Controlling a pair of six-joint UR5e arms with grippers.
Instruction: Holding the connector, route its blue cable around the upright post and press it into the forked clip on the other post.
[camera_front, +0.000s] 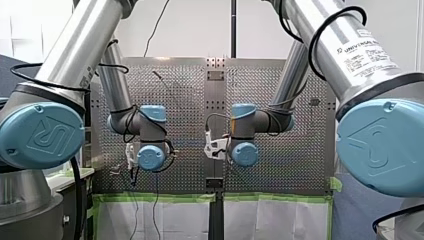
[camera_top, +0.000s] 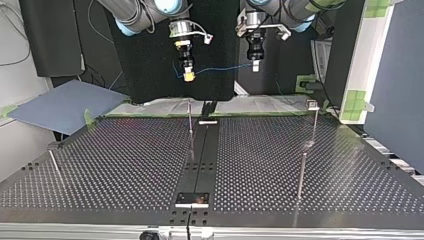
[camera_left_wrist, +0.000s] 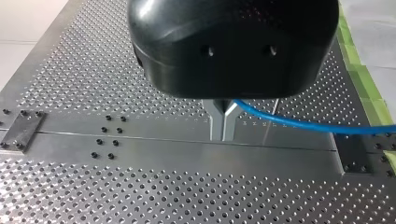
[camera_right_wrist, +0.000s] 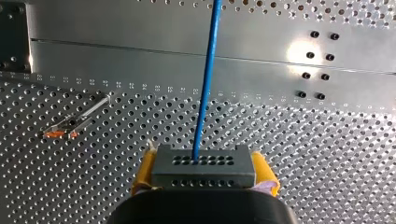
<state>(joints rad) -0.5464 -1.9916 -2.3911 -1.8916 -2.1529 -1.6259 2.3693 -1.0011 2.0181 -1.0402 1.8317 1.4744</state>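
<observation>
My right gripper (camera_right_wrist: 204, 173) is shut on a grey connector block (camera_right_wrist: 203, 163), which sits between its yellow pads (camera_right_wrist: 144, 171). A blue cable (camera_right_wrist: 206, 88) leaves the block and runs straight ahead over the table. In the top view the cable (camera_top: 220, 67) spans between both raised grippers, from my right gripper (camera_top: 188, 75) to my left gripper (camera_top: 255, 65). My left gripper (camera_left_wrist: 223, 133) has its metal fingers shut on the cable (camera_left_wrist: 299, 123), which trails off to one side. Both hang well above the perforated table (camera_top: 125, 165). A post with a clip on top (camera_top: 312, 105) stands at the top view's right.
A thin upright post (camera_top: 190, 117) stands by the dark centre strip (camera_top: 202, 160). Another post (camera_top: 301, 172) is nearer the camera at the right, and a leaning pin (camera_top: 55, 164) at the left. Seen from above, a post with an orange mark (camera_right_wrist: 74, 122) lies beside my right gripper.
</observation>
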